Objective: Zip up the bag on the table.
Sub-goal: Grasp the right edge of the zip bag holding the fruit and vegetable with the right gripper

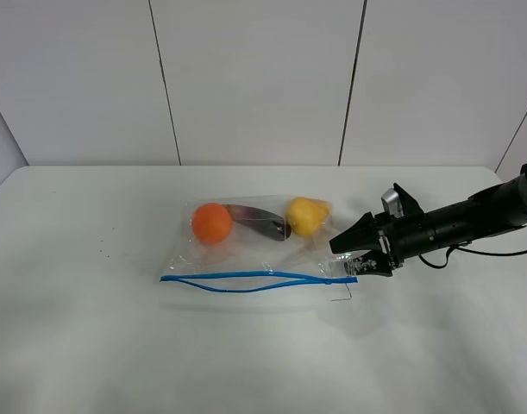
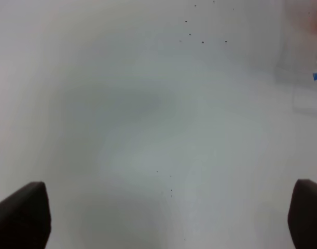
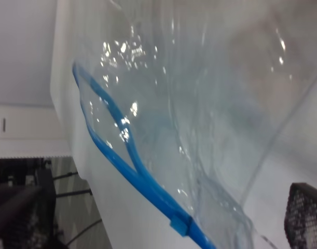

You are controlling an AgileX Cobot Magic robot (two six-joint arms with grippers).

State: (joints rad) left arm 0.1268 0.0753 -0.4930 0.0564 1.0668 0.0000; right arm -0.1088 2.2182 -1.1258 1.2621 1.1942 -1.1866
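Two pincers gape apart, the right pincer (image 1: 345, 259) just beside the bag (image 1: 246, 250) at its zipper (image 1: 319, 278) end, the left pincer (image 2: 163, 212) well apart from the bag, which lies flat on the table (image 1: 90, 345); unpinned, the bag could slide with the zipper instead of closing.

White table (image 1: 90, 345); clear zip bag (image 1: 246, 259) lying flat near middle.
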